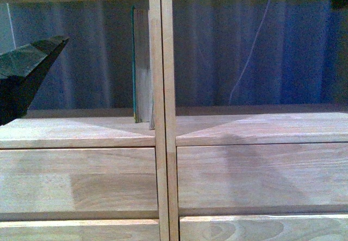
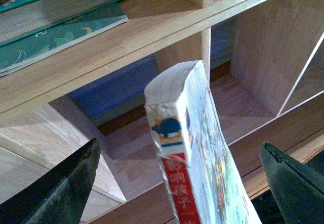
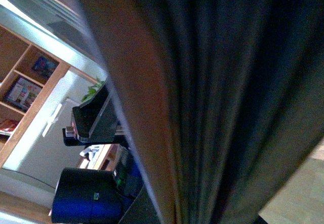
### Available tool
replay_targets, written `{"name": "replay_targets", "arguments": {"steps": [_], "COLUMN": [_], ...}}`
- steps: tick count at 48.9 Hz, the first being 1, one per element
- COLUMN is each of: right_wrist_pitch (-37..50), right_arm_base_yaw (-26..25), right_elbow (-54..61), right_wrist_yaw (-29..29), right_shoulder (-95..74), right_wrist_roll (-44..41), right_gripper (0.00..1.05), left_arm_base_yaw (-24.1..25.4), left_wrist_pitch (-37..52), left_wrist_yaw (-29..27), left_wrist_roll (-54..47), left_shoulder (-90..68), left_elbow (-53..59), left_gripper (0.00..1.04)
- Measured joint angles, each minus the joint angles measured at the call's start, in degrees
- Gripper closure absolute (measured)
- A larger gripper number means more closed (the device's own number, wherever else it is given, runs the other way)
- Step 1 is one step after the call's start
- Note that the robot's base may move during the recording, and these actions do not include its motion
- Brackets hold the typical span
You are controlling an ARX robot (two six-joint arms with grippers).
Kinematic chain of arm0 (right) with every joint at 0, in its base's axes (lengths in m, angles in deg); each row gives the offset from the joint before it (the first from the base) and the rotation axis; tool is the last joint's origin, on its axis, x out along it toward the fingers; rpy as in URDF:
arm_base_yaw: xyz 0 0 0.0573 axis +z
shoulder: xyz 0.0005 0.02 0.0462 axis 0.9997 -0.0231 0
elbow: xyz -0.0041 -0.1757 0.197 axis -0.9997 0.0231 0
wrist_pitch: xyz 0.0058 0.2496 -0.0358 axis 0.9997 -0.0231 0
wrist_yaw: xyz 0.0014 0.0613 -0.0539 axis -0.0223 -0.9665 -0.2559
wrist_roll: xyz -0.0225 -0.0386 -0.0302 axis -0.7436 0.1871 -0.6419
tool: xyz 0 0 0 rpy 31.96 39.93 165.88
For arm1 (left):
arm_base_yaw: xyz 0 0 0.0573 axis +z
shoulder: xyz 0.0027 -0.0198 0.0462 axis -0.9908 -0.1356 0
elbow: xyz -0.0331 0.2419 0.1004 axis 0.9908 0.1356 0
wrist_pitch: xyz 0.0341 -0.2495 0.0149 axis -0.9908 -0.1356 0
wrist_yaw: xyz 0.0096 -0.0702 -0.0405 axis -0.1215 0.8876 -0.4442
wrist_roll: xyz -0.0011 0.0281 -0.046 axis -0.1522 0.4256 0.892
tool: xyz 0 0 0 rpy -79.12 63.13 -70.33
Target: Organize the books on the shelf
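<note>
**Paperback between spread fingers, long axis toward the open compartment**

Closest to the lens in the left wrist view, the thin paperback [image 2: 195, 148] is seen end-on. Its white spine with the red block faces the camera, and its long axis runs away from the wrist toward the shelf [image 2: 126, 42]. It is placed inside the left pincer [image 2: 178, 145], whose dark fingers [image 2: 61, 188] are spread wide. On neither side is a finger seen to touch the cover. How the book is supported cannot be told, because its lower end is cut off by the frame.

In the front view, one finger of this pincer [image 1: 27, 72] is seen before the left compartment. There the teal book [image 1: 142, 67] stands upright, touching the central divider [image 1: 161, 61]. The free space of that compartment lies between the finger and the teal book.

The coming move is judged to depend on this relation. The paperback is already pointed into the opening, so it is to be brought upright and pushed in beside the teal book, spine outward. The left arm is clearly the nearer one.

The right pincer is not made out in any view. The right wrist picture is mostly filled by a blurred book close to the lens.
</note>
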Motion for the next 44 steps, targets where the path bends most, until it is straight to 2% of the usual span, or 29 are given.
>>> {"name": "replay_targets", "arguments": {"steps": [21,32,35,44], "right_wrist_pitch": [-0.24,-0.66,-0.68,-0.68], "right_arm_base_yaw": [-0.26,-0.94,-1.27,-1.75], "right_elbow": [0.0,0.09,0.17,0.22], "right_wrist_yaw": [0.17,0.11,-0.13,-0.37], "right_shoulder": [0.0,0.0,0.0,-0.02], "right_wrist_roll": [0.0,0.07,0.26,0.26], "right_gripper": [0.97,0.97,0.97,0.97], "left_arm_base_yaw": [-0.87,-1.03,-1.07,-1.27], "left_wrist_pitch": [-1.53,-2.27,-2.29,-3.1], "left_wrist_yaw": [0.04,0.04,-0.04,-0.31], "left_wrist_roll": [-0.72,-0.59,0.07,0.2], "left_shoulder": [0.02,0.04,0.15,0.2], "left_elbow": [-0.42,-0.72,-1.03,-1.16], "left_gripper": [0.63,0.94,0.98,0.98]}}
